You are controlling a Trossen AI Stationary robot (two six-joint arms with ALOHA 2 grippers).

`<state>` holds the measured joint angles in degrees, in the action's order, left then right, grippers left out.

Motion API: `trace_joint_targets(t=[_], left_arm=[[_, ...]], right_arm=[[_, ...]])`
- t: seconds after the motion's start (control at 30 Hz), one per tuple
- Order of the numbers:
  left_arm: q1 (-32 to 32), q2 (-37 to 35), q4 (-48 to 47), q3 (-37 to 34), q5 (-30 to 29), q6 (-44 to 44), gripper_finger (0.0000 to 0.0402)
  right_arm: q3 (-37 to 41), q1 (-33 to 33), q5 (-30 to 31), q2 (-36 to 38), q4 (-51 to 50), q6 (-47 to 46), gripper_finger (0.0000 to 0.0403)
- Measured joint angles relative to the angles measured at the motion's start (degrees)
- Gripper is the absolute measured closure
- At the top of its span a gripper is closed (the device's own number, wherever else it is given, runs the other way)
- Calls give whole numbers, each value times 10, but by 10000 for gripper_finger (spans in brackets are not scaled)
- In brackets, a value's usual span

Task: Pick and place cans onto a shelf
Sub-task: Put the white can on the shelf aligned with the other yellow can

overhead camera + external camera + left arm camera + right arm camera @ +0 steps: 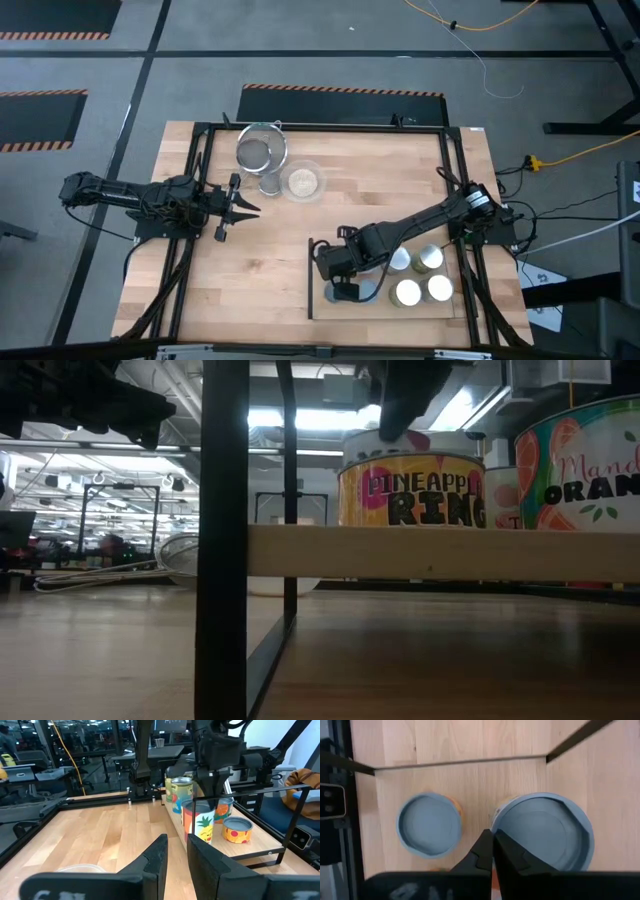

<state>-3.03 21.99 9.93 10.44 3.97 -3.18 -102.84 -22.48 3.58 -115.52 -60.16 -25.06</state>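
The shelf is a light-wood board on a black frame at the near right. It shows as a raised board in the low view. Several cans stand on it: white-topped ones and two blue-topped ones. My right gripper is shut and points down. It is at the rim of the pineapple can, whose blue top shows below the wrist. My left gripper hangs over the table's left half. Its fingers are a little apart and hold nothing. My right gripper comes from above with its shut fingertips at the edge of the pineapple can's top. I cannot tell whether they touch it. The can stands upright on the shelf.
A metal mesh strainer and a clear glass bowl of grains stand at the far middle of the table. The shelf's black upright post rises at its left edge. Bare tabletop lies between the arms.
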Motion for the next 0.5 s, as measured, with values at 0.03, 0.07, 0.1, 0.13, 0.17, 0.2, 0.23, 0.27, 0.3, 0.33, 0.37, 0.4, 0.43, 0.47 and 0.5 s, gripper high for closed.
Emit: trace_joint_targets(t=[0.03, 0.07, 0.1, 0.13, 0.17, 0.2, 0.23, 0.27, 0.3, 0.33, 0.37, 0.4, 0.43, 0.47, 0.5], left_arm=[[0, 0, 0, 0, 0, 0, 335], [0, 0, 0, 0, 0, 0, 335], [0, 0, 0, 0, 0, 0, 335], [0, 0, 0, 0, 0, 0, 335], [0, 0, 0, 0, 0, 0, 335], [0, 0, 0, 0, 0, 0, 335], [0, 0, 0, 0, 0, 0, 335], [0, 0, 0, 0, 0, 0, 335], [0, 0, 0, 0, 0, 0, 335], [0, 0, 0, 0, 0, 0, 335], [0, 0, 0, 0, 0, 0, 335], [0, 0, 0, 0, 0, 0, 335], [0, 0, 0, 0, 0, 0, 335], [0, 0, 0, 0, 0, 0, 335], [0, 0, 0, 0, 0, 0, 335]], right_arm=[[2, 0, 0, 1, 0, 0, 395], [4, 0, 0, 1, 2, 0, 395], [6, 0, 0, 1, 5, 0, 395], [7, 0, 0, 1, 8, 0, 395], [7, 0, 0, 1, 10, 1, 395], [7, 0, 0, 1, 12, 1, 395], [7, 0, 0, 1, 15, 1, 395], [7, 0, -1, 1, 16, 1, 395], [7, 0, -3, 1, 17, 1, 395], [7, 0, -5, 1, 18, 2, 394], [7, 0, -5, 1, 18, 1, 392], [8, 0, -5, 1, 18, 1, 389], [8, 0, -5, 1, 18, 1, 386], [8, 0, -5, 0, 18, 1, 382], [8, 0, -5, 0, 18, 1, 379]])
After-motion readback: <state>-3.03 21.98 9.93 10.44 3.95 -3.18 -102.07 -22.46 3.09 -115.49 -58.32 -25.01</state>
